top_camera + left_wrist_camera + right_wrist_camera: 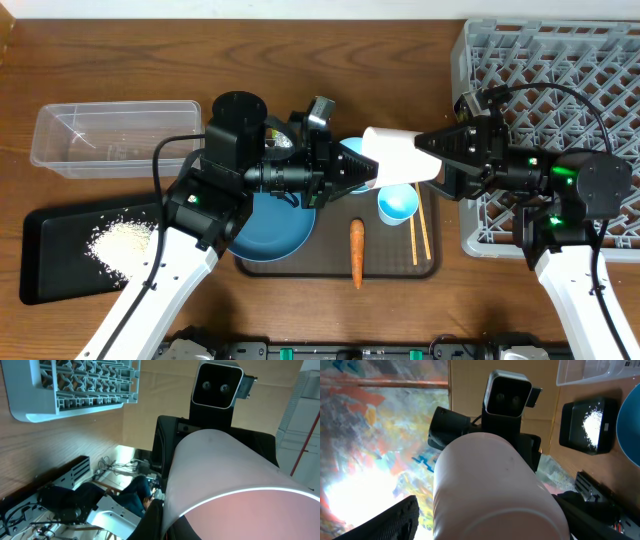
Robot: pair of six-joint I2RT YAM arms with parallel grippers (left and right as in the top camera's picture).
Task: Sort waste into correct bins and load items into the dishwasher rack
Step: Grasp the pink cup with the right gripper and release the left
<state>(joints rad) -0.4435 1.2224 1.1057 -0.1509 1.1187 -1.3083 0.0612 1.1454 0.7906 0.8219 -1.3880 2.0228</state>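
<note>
1. Lowest in the frame, on the brown tray (pixel 390 258): an orange carrot (pixel 357 252) awaiting a bin. Just beside it, wooden chopsticks (pixel 418 235) and a blue-lined cup (pixel 398 203) awaiting the rack.
2. At lower left, loose rice (pixel 122 240) already heaped in the black tray (pixel 35 270), apparently the bin for food scraps.
3. At frame centre, above the dark-blue bowl (pixel 270 230): a white cup (pixel 395 155) held on its side in mid-air between both arms, seemingly a handover toward the rack side.
4. Clamped on the cup's open, pink-lined end: the left claw (pixel 352 175), one finger (pixel 156 521) pressed against the wall.
5. Straddling the other end: the right claw (pixel 428 150). Not gripping yet, given a sliver of light beside one finger (pixel 395 517).
6. Farthest up: the clear tub (pixel 115 135) at upper left and the grey rack (pixel 560 60) at upper right. No dishes visible in the rack's open part. Close to the right arm, hence, probably, the pass.
</note>
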